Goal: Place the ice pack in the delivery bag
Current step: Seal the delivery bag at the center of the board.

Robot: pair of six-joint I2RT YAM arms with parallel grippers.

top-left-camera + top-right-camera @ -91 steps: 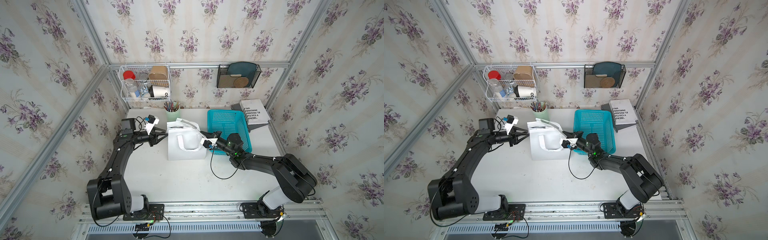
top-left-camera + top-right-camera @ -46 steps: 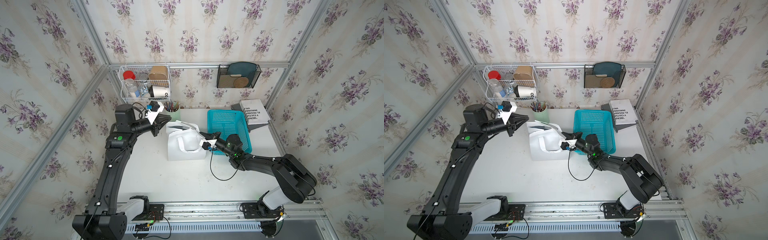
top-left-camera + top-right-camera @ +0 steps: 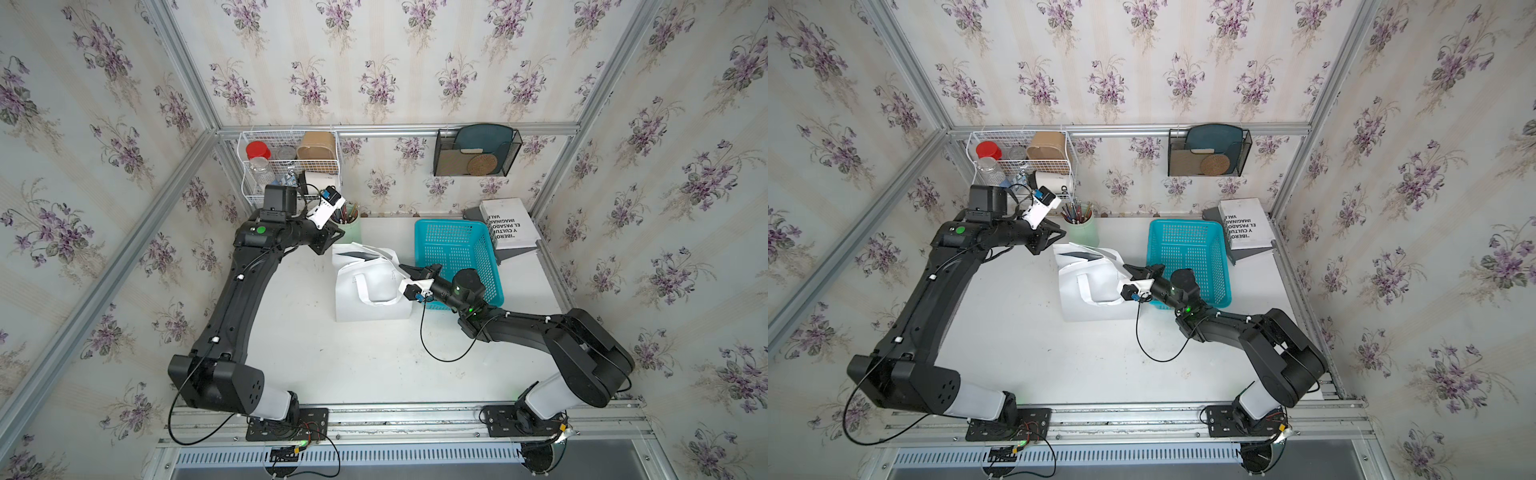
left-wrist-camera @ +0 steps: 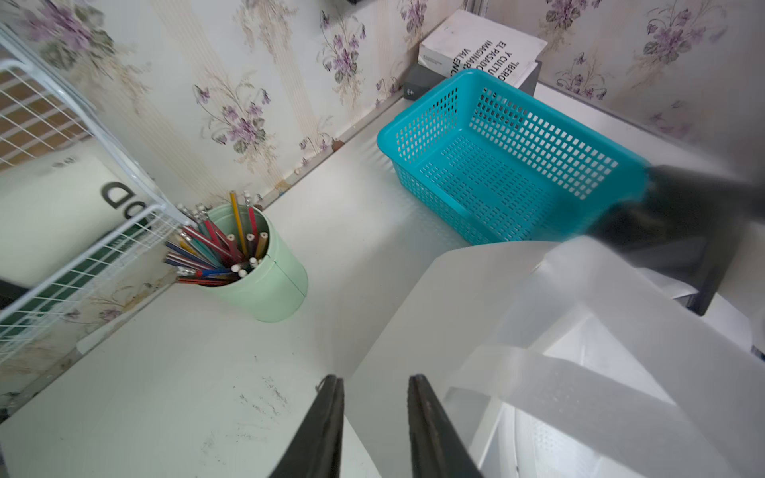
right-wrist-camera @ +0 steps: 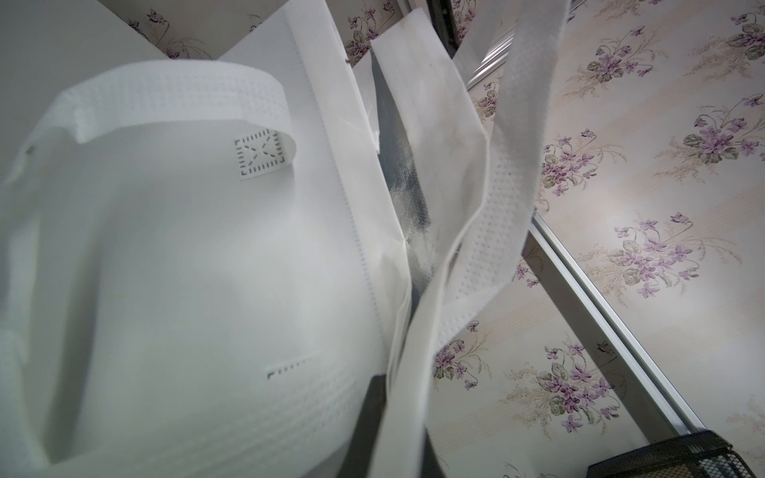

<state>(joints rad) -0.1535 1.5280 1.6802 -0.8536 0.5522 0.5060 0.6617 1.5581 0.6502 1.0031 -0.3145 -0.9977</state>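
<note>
The delivery bag [image 3: 374, 291] [image 3: 1092, 299] stands mid-table in both top views, white, with a strip of silver foil lining [image 5: 407, 194] showing at its mouth. My right gripper [image 3: 404, 269] [image 5: 405, 393] is at the bag's right top edge, shut on a white strap [image 5: 476, 207] and the rim. My left gripper [image 3: 340, 237] [image 4: 374, 383] hovers above the bag's back left corner. Its jaws stand apart with nothing between them, and the bag's white side [image 4: 414, 331] lies below. The ice pack is out of view.
A turquoise basket [image 3: 451, 225] [image 4: 517, 103] sits right of the bag, behind my right wrist. A green pencil cup [image 3: 352, 228] [image 4: 269, 289] stands at the back wall close to my left gripper. A wire rack [image 3: 291, 166] hangs above it. A white book [image 3: 509, 224] leans at back right.
My left arm has lifted away from the bag's left side and swung toward the back wall. Its jaws closed on the way and now stand apart. The right arm has held still.
</note>
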